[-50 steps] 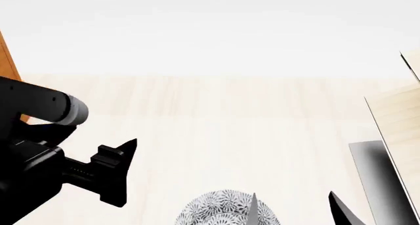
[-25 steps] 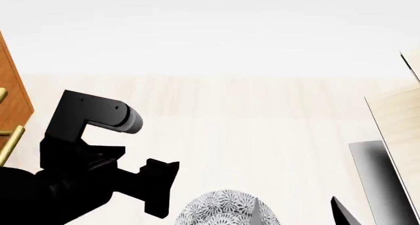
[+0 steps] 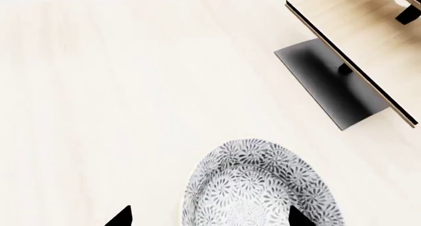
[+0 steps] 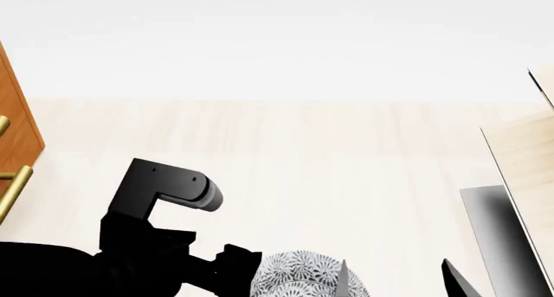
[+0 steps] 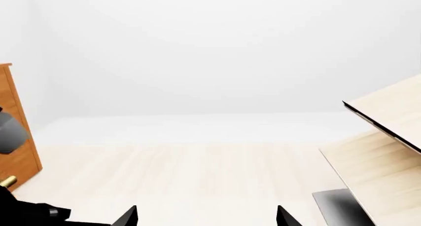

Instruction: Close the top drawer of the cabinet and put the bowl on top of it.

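Orange-brown cabinet [image 4: 15,115] at far left edge, pale wood structure [image 3: 355,53] opposite, patterned bowl [image 3: 260,186] on pale floor [image 4: 329,167] between spread tips of left gripper [image 3: 207,217], right gripper [image 5: 207,217] likewise spread, gripping nothing.

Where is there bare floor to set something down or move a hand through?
Bare floor stretches between the cabinet and the pale wood structure, out to the wall. It is crowded up close, where the left gripper straddles the bowl.
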You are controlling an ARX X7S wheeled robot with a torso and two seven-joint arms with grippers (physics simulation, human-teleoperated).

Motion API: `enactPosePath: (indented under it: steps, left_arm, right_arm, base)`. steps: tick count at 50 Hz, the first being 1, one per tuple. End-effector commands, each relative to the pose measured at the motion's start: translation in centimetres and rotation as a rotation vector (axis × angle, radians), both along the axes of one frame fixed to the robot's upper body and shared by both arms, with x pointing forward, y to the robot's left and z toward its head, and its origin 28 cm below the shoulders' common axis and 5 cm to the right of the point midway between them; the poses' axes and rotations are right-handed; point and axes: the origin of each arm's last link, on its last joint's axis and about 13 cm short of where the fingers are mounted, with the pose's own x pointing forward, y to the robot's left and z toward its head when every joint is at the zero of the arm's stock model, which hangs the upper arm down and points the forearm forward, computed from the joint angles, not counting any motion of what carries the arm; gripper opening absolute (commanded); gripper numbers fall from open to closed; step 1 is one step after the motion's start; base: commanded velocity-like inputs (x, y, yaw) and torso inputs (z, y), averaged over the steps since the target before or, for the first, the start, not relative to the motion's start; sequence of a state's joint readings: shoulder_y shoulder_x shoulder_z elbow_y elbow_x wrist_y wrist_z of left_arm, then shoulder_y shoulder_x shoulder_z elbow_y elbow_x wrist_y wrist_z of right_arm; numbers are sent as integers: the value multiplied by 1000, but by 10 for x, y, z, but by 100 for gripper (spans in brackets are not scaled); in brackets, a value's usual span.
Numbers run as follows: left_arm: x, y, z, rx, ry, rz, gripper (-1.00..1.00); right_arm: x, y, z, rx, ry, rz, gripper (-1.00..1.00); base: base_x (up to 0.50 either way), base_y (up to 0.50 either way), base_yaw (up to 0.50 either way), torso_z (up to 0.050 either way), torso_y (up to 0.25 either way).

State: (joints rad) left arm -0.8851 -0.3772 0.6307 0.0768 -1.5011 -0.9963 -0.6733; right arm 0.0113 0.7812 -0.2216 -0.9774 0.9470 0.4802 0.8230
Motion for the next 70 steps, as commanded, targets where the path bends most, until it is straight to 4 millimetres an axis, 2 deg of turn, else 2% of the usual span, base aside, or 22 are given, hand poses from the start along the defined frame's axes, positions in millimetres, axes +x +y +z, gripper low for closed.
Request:
enactPosePath:
  steps: [1, 11, 28, 40, 70]
  left_arm:
    - [2, -5, -17, -9, 56, -53, 100]
    - [-1, -10, -20, 6, 62, -113, 100]
    - [12, -4, -36, 38, 84, -38, 100]
    - [26, -1, -54, 51, 129, -5, 100]
    - [29, -5, -85, 90, 179, -21, 100]
  right_arm:
    - [2, 0, -2, 0, 4, 0, 100]
    - [1, -2, -4, 2, 8, -7, 100]
    - [-1, -2, -5, -3, 6, -7, 100]
    - [-1, -2, -7, -4, 8, -9, 100]
    - [1, -3, -10, 0, 16, -10, 100]
  base:
    - [0, 0, 0, 0, 0]
    - [0, 0, 0, 0, 0]
    - [0, 0, 0, 0, 0]
    - [0, 0, 0, 0, 0]
    - [0, 0, 0, 0, 0]
